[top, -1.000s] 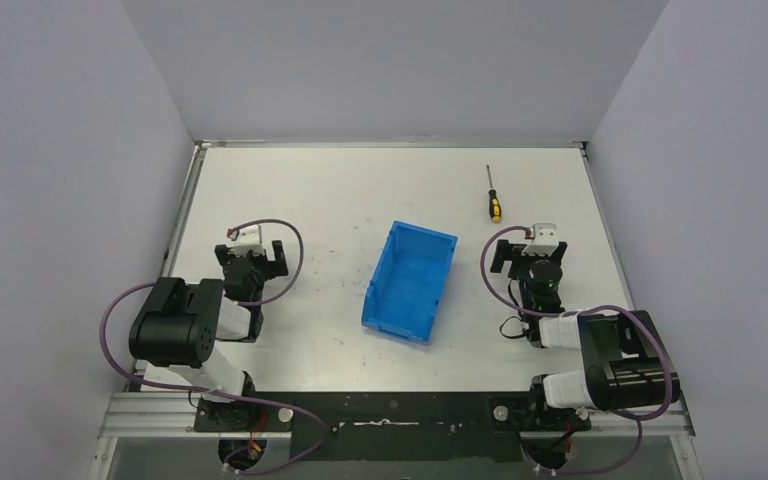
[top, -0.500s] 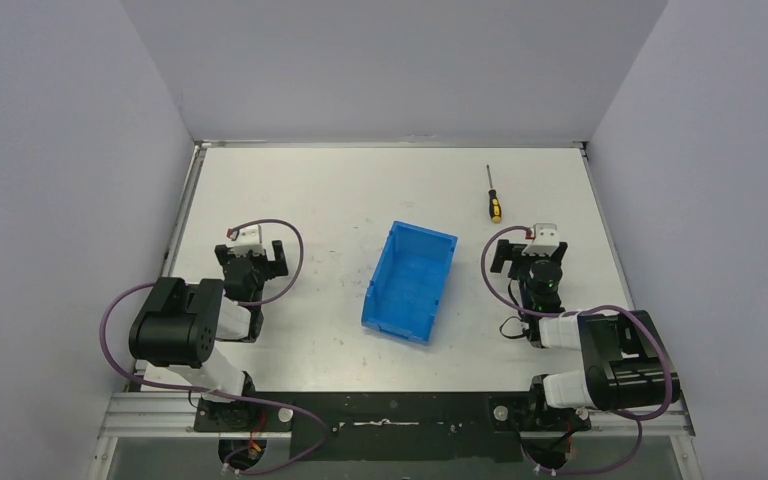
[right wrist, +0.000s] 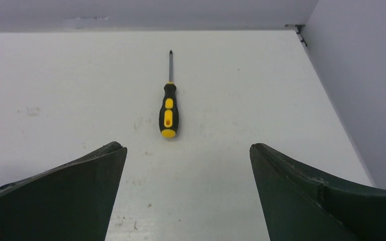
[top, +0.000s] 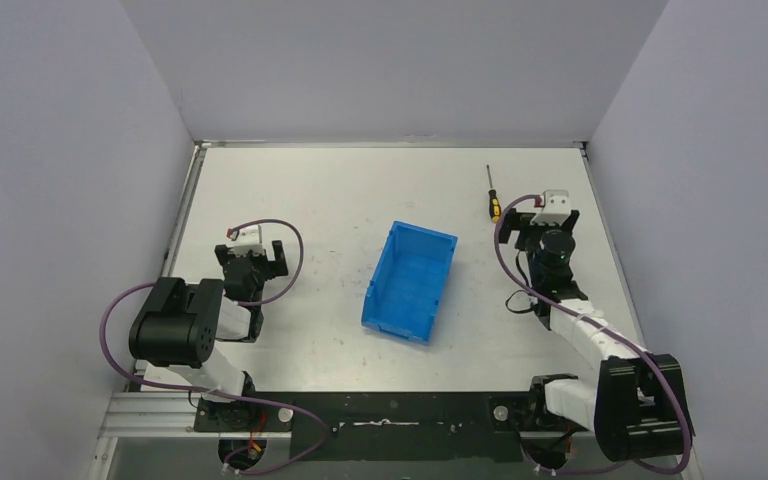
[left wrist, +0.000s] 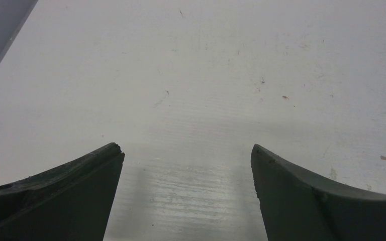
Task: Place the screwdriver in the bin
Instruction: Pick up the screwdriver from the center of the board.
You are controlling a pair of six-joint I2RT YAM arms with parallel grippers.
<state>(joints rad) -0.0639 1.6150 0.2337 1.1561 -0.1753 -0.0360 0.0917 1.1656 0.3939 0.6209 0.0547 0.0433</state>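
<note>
While the screwdriver [right wrist: 169,110] lies on the table [top: 310,190] at far right, well apart from the bin [top: 412,285], the right gripper [right wrist: 186,150], jaws spread and empty, has advanced to just short of its handle; the left gripper [left wrist: 186,150], also spread, stays put.

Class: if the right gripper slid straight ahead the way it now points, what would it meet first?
Probably the screwdriver, handle end first; it lies ahead on the table, roughly centred before the open right gripper. The gripper's height is unclear.

Splayed left end effector [left wrist: 185,149], scuffed table [left wrist: 196,75]
</note>
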